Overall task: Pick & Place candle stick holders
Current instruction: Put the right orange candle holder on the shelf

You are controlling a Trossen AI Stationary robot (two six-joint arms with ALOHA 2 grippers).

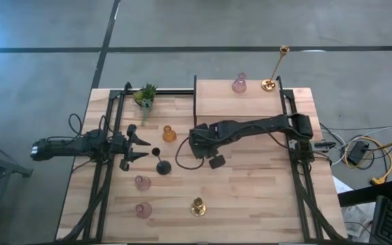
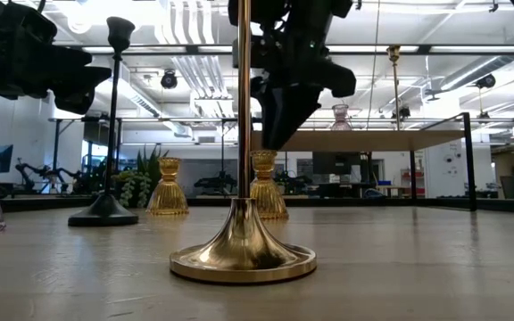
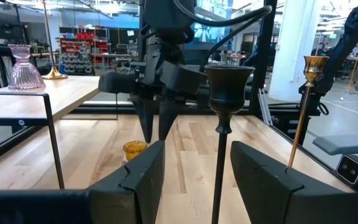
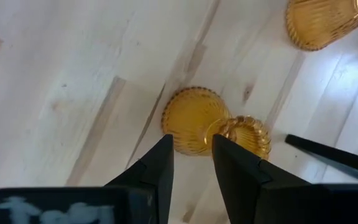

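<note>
Black holder [image 1: 162, 165] beside amber holder [image 1: 169, 134]

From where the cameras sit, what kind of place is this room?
Most likely a robotics lab or workshop. Two dark robot arms work at a wooden table laid out with candle stick holders; beyond it stand more workbenches, stocked shelving and exposed ceiling ducts, and loose cables trail beside the table.

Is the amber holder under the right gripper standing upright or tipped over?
Upright: the amber holder stands on its flared base, seen from above between the right gripper's open fingers.
</note>
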